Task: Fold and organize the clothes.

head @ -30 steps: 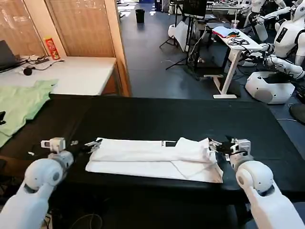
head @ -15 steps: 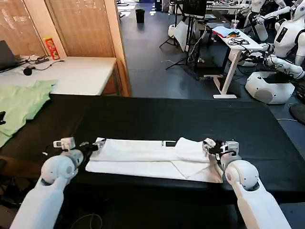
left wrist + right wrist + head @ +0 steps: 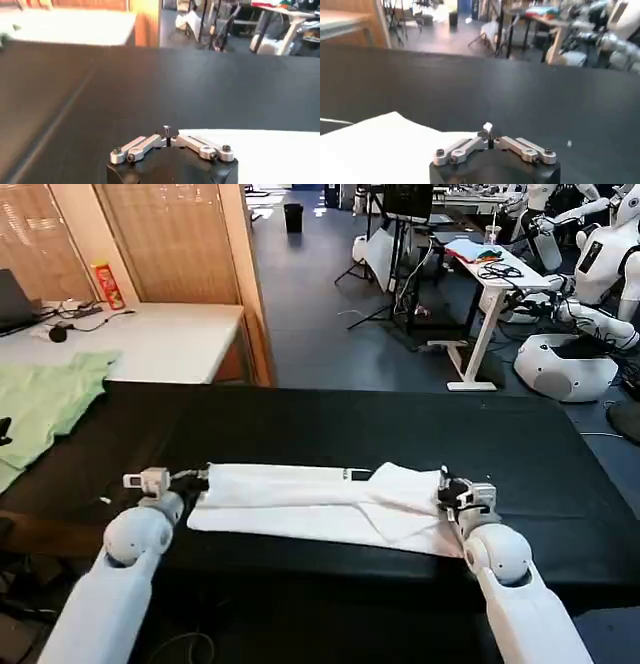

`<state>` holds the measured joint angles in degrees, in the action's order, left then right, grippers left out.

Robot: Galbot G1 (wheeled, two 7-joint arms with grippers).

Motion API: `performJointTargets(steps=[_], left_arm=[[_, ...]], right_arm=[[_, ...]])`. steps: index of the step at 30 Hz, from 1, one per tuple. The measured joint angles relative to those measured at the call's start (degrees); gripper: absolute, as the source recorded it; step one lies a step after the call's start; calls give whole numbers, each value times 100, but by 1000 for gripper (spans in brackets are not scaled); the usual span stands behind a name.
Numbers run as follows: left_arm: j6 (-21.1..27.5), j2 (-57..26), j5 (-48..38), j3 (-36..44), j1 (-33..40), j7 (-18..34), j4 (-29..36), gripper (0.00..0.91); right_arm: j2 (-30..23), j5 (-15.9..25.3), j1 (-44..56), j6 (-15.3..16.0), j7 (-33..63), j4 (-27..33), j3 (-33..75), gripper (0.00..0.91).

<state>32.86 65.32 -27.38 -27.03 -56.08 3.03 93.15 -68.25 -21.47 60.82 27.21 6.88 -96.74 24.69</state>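
My white T-shirt [image 3: 325, 502] lies near the front edge of the black desk [image 3: 380, 429] as a long, narrow band, so I judge the lengthwise folding done and the crosswise folds and final tidying still ahead. My left claw [image 3: 192, 478] sits at the band's left end and my right claw [image 3: 447, 486] at its right end, each with its tips pressed together, pinching what I take to be the top layer of cloth at that end. The shirt is soft, matte cotton, smooth along the middle and rumpled into loose diagonal pleats toward the right. The desk top is dark, flat and slightly grippy-looking. A pale green garment [image 3: 45, 404] lies spread at the desk's far left corner.
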Motion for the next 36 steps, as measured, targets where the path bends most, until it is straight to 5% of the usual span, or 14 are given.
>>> performJointTargets(steps=[8,16,31,36], left_arm=[[-414,41,60,32,157,-229,-139,878],[-240,-65,-625,-166,290,-87,-68,878],[-513,161,-344,-517,-1092,-246,754,878],[-589,261,66,-468,-1234,-374,754,663]], right_arm=[[145,-167,279,-103,-354,-364,164,878],[392,-415,675,32,-345,-1101,393,878],[462,-688,1169,65,-338,-1909,739,878],[462,-718,1221,67,-328,-1998,824,878]])
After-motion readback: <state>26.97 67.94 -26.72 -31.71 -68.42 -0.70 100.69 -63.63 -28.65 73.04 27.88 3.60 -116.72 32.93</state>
